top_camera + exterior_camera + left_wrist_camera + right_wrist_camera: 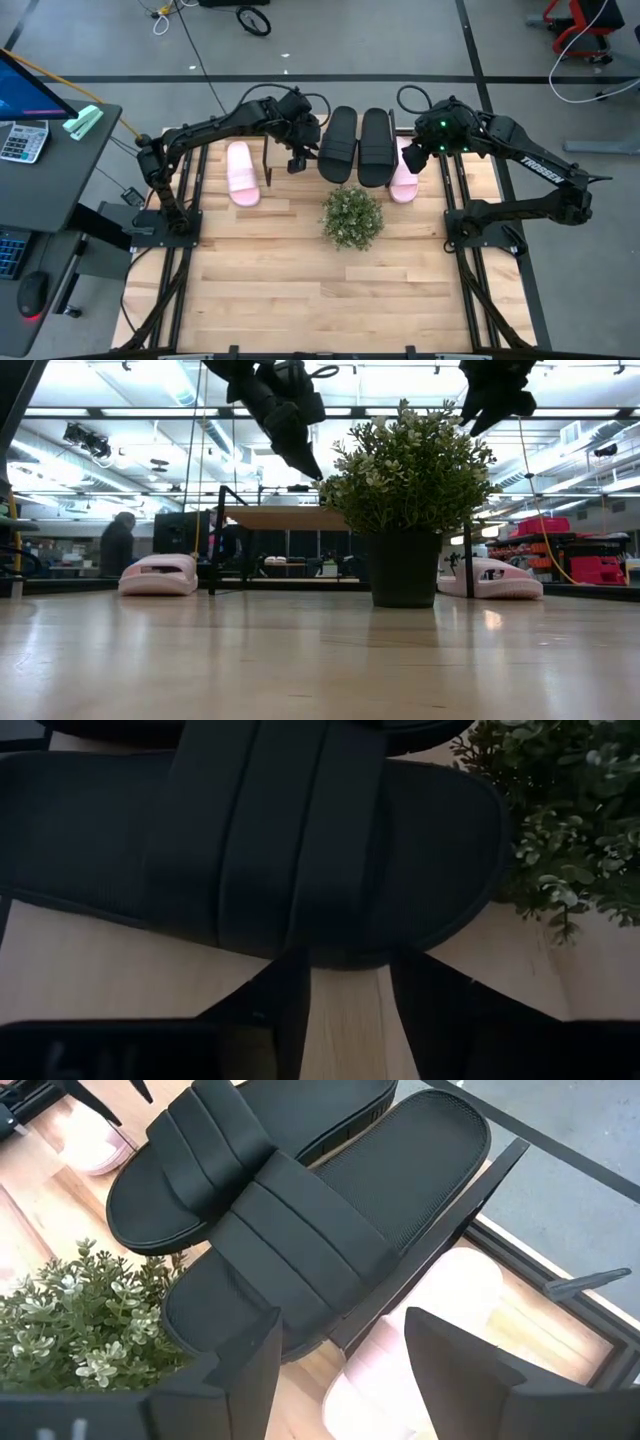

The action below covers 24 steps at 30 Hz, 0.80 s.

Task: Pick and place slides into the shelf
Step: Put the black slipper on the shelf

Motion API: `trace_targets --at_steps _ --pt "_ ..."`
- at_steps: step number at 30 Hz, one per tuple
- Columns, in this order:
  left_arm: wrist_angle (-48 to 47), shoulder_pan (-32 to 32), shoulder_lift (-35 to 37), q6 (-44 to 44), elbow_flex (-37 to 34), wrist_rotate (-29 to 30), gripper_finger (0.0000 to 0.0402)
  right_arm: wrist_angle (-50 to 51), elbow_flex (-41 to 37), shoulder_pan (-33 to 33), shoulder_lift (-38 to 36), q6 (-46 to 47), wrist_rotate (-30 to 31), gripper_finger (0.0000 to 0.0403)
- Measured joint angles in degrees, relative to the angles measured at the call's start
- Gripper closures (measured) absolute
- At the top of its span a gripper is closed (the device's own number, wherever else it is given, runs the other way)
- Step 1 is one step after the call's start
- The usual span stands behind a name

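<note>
Two black slides [338, 145] [375, 147] lie side by side on their soles on the shelf's wood top [285, 518]. One pink slide [242, 172] rests on the table left of the shelf. The other pink slide [404, 175] lies at the shelf's right end, partly under its black frame rail [440, 1250]. My left gripper [297, 158] hovers open beside the left black slide [250, 840], with both fingers short of its edge. My right gripper [418, 157] hangs open above the right pink slide [440, 1310], next to the right black slide [300, 1240].
A potted plant [352, 217] stands on the slatted table just in front of the shelf, close under both grippers' reach. The table's near half lies bare in front of the plant. A desk with a calculator [22, 140] stands off the table's left side.
</note>
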<state>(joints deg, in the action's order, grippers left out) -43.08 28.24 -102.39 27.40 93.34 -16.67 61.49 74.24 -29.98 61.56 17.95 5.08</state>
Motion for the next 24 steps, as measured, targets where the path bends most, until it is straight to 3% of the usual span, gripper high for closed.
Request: trace_targets --at_steps 14,24 --pt "-1.75 -0.49 -0.02 0.69 0.00 0.19 0.0251 -0.20 0.00 1.78 0.00 0.85 0.00 0.0184" --pt "-2.50 -2.11 -1.21 2.76 0.09 5.47 0.0234 -0.24 0.00 2.82 0.00 2.08 0.00 0.0184"
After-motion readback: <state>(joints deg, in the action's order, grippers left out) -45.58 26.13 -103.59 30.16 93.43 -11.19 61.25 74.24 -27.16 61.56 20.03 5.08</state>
